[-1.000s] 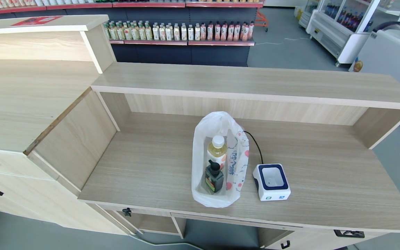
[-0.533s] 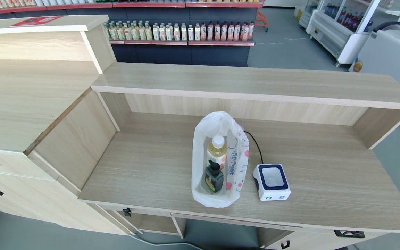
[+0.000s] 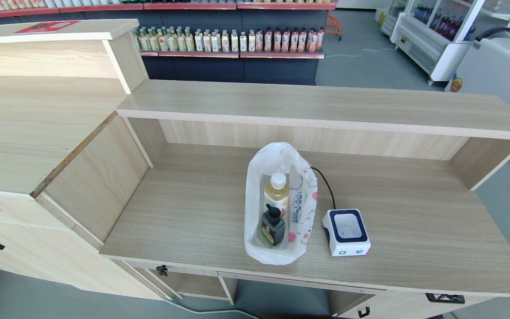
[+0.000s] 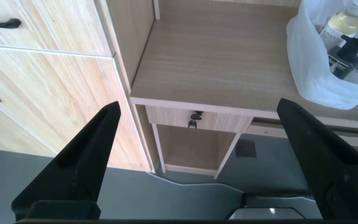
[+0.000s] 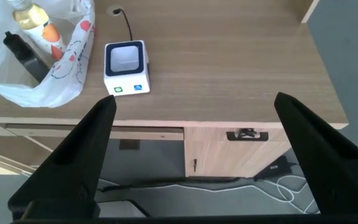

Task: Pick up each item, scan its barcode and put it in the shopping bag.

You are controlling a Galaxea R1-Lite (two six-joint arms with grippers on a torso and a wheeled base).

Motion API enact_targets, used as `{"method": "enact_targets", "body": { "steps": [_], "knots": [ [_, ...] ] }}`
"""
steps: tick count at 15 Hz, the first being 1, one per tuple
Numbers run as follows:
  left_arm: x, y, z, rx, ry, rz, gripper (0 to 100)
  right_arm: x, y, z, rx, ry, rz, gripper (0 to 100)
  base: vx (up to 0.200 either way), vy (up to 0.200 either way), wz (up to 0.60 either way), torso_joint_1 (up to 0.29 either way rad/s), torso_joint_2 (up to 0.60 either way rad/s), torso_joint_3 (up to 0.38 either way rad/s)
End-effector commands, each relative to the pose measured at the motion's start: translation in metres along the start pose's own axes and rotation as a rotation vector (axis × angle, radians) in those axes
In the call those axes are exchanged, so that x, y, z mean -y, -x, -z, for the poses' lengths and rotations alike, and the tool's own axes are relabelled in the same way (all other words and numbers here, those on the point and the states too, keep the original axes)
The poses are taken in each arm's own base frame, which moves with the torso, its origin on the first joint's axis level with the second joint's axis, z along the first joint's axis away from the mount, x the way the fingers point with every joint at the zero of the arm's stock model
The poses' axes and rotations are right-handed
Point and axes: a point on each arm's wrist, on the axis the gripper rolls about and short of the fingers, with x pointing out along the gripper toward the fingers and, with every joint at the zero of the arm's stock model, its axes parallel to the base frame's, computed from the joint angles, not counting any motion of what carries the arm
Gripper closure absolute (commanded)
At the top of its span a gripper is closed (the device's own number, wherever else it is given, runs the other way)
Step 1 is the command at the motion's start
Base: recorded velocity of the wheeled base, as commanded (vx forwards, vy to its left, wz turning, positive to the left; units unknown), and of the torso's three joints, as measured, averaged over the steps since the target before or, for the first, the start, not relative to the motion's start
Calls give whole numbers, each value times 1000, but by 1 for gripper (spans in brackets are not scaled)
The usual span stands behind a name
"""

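Drink shelves [image 3: 233,42] and coolers [image 3: 436,31] stand behind the wooden counter [image 3: 414,221]. Near its front edge the white shopping bag [image 3: 255,208] stands open, with a tea bottle [image 3: 277,192] and a dark pump bottle [image 3: 273,226] upright inside, so both items look bagged. The barcode scanner [image 3: 346,231] sits just beside it, window up for easy passes. The left tool [image 4: 199,106] and right tool [image 5: 194,98] are spread wide and empty, out in front of that edge.

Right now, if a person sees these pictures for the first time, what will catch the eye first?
The white shopping bag stands open in the middle of the wooden counter, with a yellow drink bottle and a dark pump bottle inside it. Close beside it, on the robot's right, sits the white barcode scanner.
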Motion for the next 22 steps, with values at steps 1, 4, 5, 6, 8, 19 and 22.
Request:
{"method": "enact_targets", "body": {
  "steps": [1,4,5,6,8,19,22],
  "knots": [
    [0,0,0,1,3,0,0,0,0,0,0,-1,-1,0,0,0,0,0,0,0],
    [0,0,0,-2,0,1,0,0,0,0,0,5,-1,0,67,-67,0,-1,1,-1],
    [0,0,0,0,-3,1,0,0,0,0,0,6,-1,0,200,-200,0,2,2,2],
    [0,0,0,0,-3,1,0,0,0,0,0,6,-1,0,200,-200,0,7,-7,-2],
    [0,0,0,-2,-3,1,0,0,0,0,-2,6,-1,0,200,-200,0,5,-2,5],
    [0,0,0,0,0,1,0,0,0,0,0,0,-1,0,73,-73,0,4,0,0],
    [0,0,0,0,0,1,0,0,0,0,-2,-1,-1,100,0,0,0,0,0,0]
  ]
}}
